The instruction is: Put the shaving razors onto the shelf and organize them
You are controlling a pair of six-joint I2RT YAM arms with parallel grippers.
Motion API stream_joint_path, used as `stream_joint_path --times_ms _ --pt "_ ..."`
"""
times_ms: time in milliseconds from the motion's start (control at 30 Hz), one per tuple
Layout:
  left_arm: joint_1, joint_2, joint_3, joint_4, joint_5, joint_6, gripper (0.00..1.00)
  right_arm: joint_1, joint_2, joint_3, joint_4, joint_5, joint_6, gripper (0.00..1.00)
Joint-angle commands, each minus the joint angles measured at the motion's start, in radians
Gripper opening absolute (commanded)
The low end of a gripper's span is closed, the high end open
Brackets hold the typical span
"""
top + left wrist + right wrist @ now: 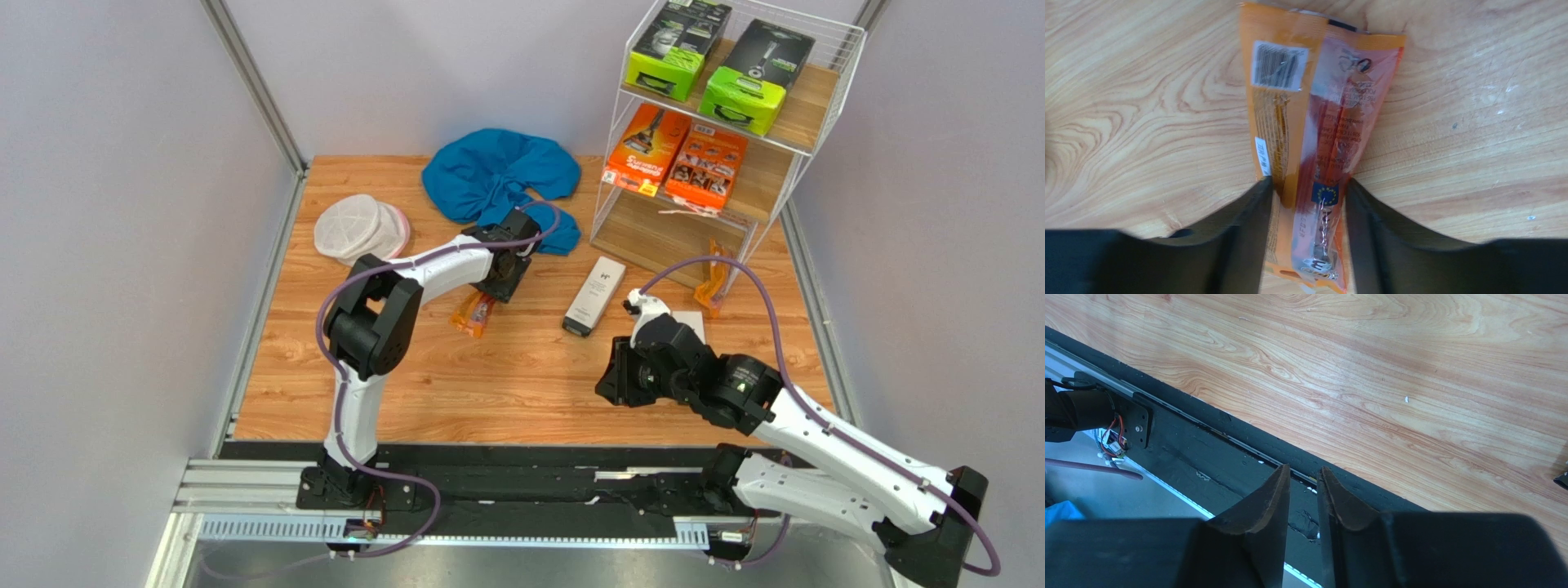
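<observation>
From above, my left gripper [501,279] is reaching down over the bag [475,314] of throwaway razors lying flat on the table [405,380], well apart from the shelf [785,184]; the shelf is already carrying green boxes [677,49] on its top board and orange cartons [648,145] on the middle one; a white box [594,294] is lying on the table between my two arms; my right gripper [613,374] is held up near the table's front edge, beside nothing it could take.

Through my left wrist, the bag [1315,122] is looking light, thin and crinkly, and I am judging its film slippery and floppy, so I am taking it across its narrow end, where the stiff handles inside should give the pads something firm; my left fingers [1241,239] are pressing in on both long sides, and the film is bunching narrower between them; the jaws are clamping on the bag.

Through my right wrist, my right fingers [1269,502] are standing nearly together with only a sliver of gap, holding nothing, over the wood and the black rail [1204,447] along the table's near edge.
</observation>
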Motion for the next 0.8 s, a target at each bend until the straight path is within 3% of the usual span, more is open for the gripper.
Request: stream_joint_path --times_ms 0,33,133,200,267,400,767 --pt "0.008 0.01 0.006 -0.007 0.083 -0.001 0.44 0.004 -0.022 -0.016 0.057 0.011 0.016 0.33" --pt "0.01 0.004 -0.002 -0.006 0.099 0.002 0.28 0.004 -0.022 -0.023 0.079 0.011 0.014 0.36" --pt "0.01 -0.049 -0.048 0.01 0.205 0.005 0.07 0.004 -0.023 -0.049 0.14 0.02 0.028 0.54" --pt "0.01 -0.121 -0.091 0.046 0.308 -0.01 0.0 0.001 -0.025 -0.055 0.171 0.022 0.042 0.64" --pt "0.008 -0.221 -0.172 0.104 0.446 -0.032 0.0 -0.007 -0.025 -0.064 0.226 0.013 0.049 0.76" --pt "-0.001 -0.389 -0.309 0.198 0.634 -0.069 0.0 -0.03 -0.052 -0.085 0.327 -0.009 0.08 0.88" --pt "-0.076 -0.736 -0.53 0.379 0.938 -0.221 0.0 -0.102 -0.158 -0.233 0.648 -0.09 0.212 0.93"
